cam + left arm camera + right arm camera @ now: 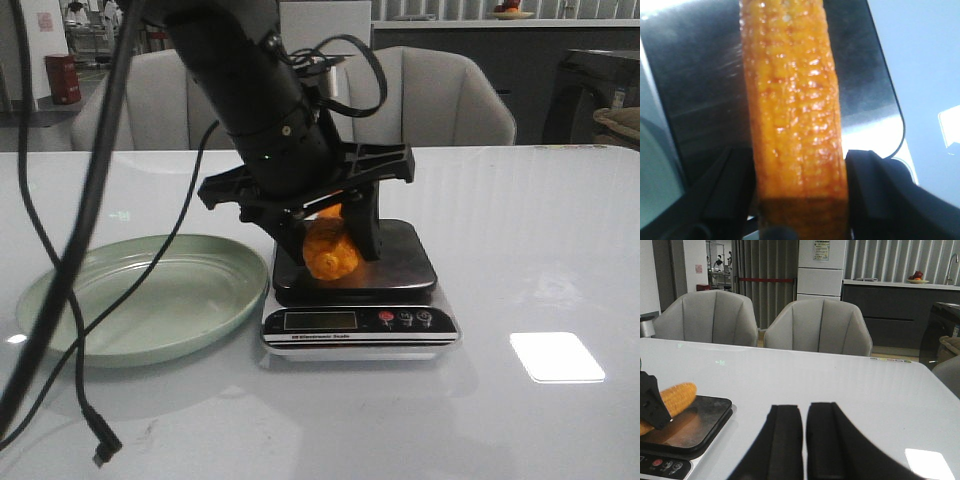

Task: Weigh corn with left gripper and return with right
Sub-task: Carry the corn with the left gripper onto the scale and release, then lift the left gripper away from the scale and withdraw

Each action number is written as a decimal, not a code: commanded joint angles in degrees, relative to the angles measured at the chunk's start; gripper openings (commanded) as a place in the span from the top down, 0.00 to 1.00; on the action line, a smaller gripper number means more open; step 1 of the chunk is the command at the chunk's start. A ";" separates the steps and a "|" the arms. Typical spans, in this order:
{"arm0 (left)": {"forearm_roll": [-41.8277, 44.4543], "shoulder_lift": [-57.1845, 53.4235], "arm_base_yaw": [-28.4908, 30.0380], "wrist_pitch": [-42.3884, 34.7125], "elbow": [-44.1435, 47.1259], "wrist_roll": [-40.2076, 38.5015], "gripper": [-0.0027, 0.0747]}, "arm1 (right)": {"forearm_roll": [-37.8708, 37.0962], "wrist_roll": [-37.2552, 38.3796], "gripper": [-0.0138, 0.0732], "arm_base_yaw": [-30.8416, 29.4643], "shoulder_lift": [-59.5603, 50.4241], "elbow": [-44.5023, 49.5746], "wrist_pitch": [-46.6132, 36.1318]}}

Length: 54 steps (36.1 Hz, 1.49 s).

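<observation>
The corn [330,252], an orange-yellow cob, lies on the dark platform of the kitchen scale [405,262] at the table's centre. My left gripper [328,243] reaches down from above and is opening around the cob, one black finger on each side. In the left wrist view the corn [795,110] fills the middle between the fingers [875,190] over the scale platform [700,85]. My right gripper [805,412] is part open and empty, low over the table to the right of the scale [695,425]. The corn [677,395] shows there too.
A pale green plate [60,300] sits left of the scale, touching it. A black cable [95,440] hangs across the plate down to the front left of the table. Grey chairs [440,95] stand behind the far edge.
</observation>
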 commanded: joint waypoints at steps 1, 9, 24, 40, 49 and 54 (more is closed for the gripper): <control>-2.00 -1.94 -0.68 -2.87 -2.67 -0.73 0.33 | -0.61 -0.39 0.62 -0.37 -1.04 0.64 -4.77; -0.88 -2.83 -0.74 -2.76 -3.74 -0.73 0.33 | -0.61 -0.39 0.62 -0.37 -1.04 0.64 -4.77; 9.31 -14.57 0.00 -2.65 2.06 -0.73 0.33 | -0.61 -0.39 0.62 -0.37 -1.04 0.64 -4.77; 12.50 -42.64 3.83 -9.09 27.10 -0.73 0.33 | -0.61 -0.39 0.62 -0.37 -1.04 0.64 -4.77; 15.64 -60.09 3.83 -9.63 39.70 -0.73 0.33 | -0.61 -0.39 0.62 -0.37 -1.04 0.64 -4.77; 15.64 -70.76 3.83 -9.50 45.99 -0.73 0.33 | -0.61 -0.39 0.62 -0.37 -1.04 0.64 -4.77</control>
